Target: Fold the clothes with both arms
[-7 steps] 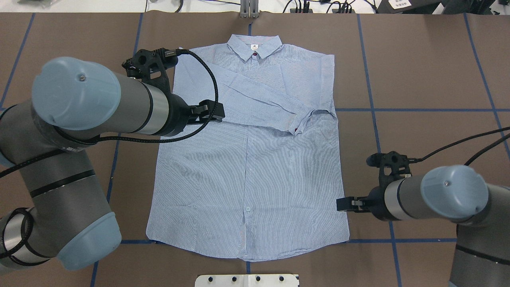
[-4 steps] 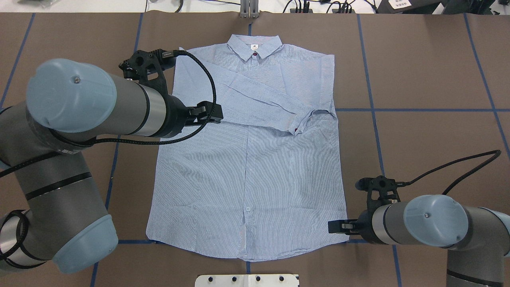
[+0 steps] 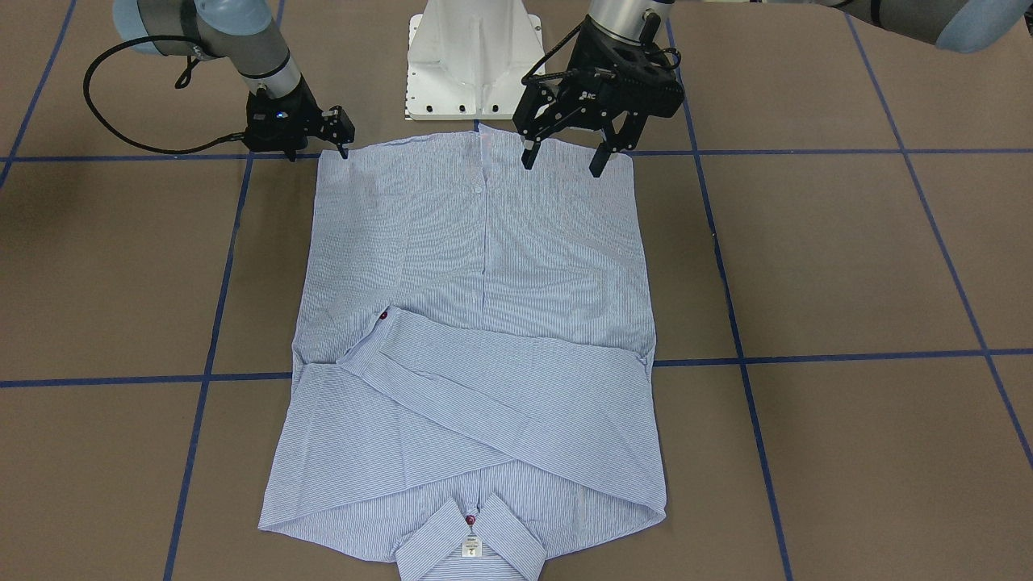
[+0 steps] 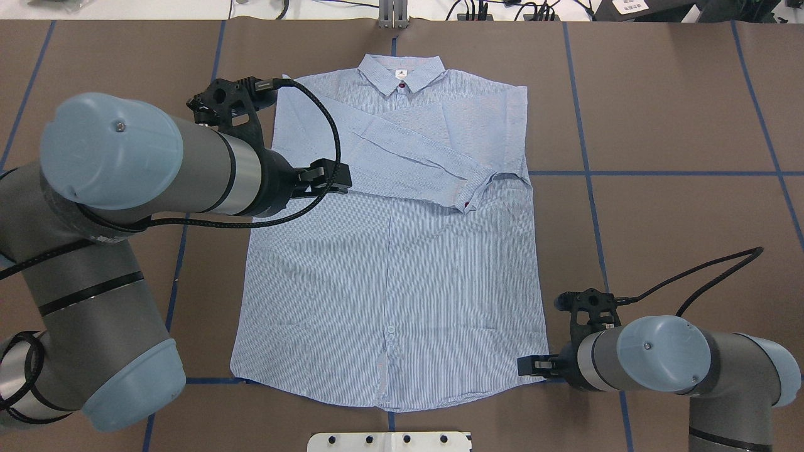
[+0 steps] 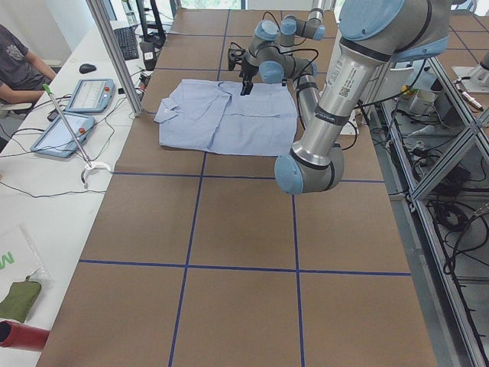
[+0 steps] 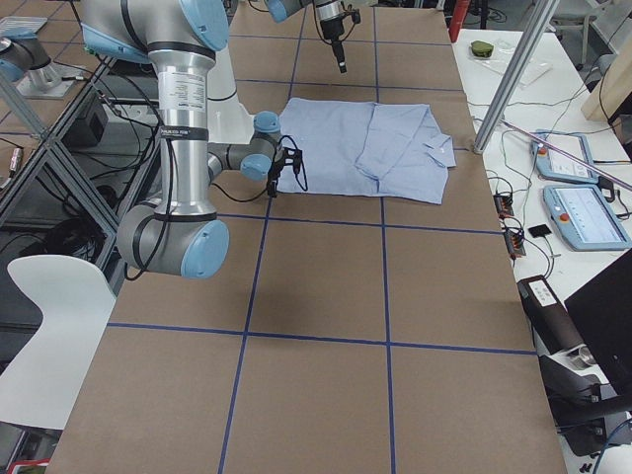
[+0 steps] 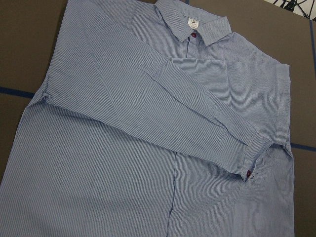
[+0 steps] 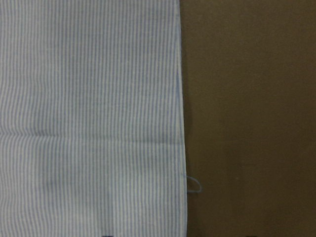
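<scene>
Light-blue striped shirt flat on brown surface, sleeves folded in (body not yet). Left end effector spread; right end effector, five o'clock hem, unclear.

Almost nothing is showing clearly enough to be read. The shirt is carrying a small white neck label under the collar. A dark mark is appearing on it, but no letters are coming out. Small white letters are showing on the body of the left gripper, too small to read surely. Dark print is running along the tube of the right arm, also unreadable. A white bag on the side desk is showing part of a big green letter, cut by the picture's edge. A white paper label beyond the table is bearing dark lines that are too blurred to read.
</scene>
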`<state>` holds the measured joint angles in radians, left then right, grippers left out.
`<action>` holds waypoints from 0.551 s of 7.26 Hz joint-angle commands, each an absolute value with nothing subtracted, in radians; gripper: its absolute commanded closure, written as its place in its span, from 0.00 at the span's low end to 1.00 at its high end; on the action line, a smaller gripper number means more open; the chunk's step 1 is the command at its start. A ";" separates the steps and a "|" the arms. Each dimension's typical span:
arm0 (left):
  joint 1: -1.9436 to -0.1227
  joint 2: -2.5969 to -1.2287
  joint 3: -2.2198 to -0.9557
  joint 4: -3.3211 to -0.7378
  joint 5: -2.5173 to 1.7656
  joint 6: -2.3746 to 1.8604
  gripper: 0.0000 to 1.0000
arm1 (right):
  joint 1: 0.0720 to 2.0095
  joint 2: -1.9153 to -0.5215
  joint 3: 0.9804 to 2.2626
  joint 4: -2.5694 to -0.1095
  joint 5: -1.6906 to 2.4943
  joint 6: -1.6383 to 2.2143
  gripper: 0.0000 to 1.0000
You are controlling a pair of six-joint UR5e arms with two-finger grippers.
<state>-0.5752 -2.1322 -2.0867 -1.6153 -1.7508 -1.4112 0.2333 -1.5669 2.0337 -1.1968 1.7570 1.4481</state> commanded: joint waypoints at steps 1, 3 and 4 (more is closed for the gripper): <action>-0.575 -2.132 -2.088 -1.615 -1.750 -1.411 0.00 | 0.230 -1.563 2.029 -1.198 1.766 1.448 0.28; -0.577 -2.131 -2.086 -1.615 -1.749 -1.411 0.00 | 0.224 -1.543 2.025 -1.209 1.770 1.448 0.42; -0.577 -2.131 -2.085 -1.615 -1.749 -1.411 0.00 | 0.222 -1.543 2.025 -1.209 1.770 1.448 0.49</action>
<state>-0.5766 -2.1309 -2.0860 -1.6153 -1.7493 -1.4113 0.2254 -1.5465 2.0256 -1.2067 1.7693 1.4481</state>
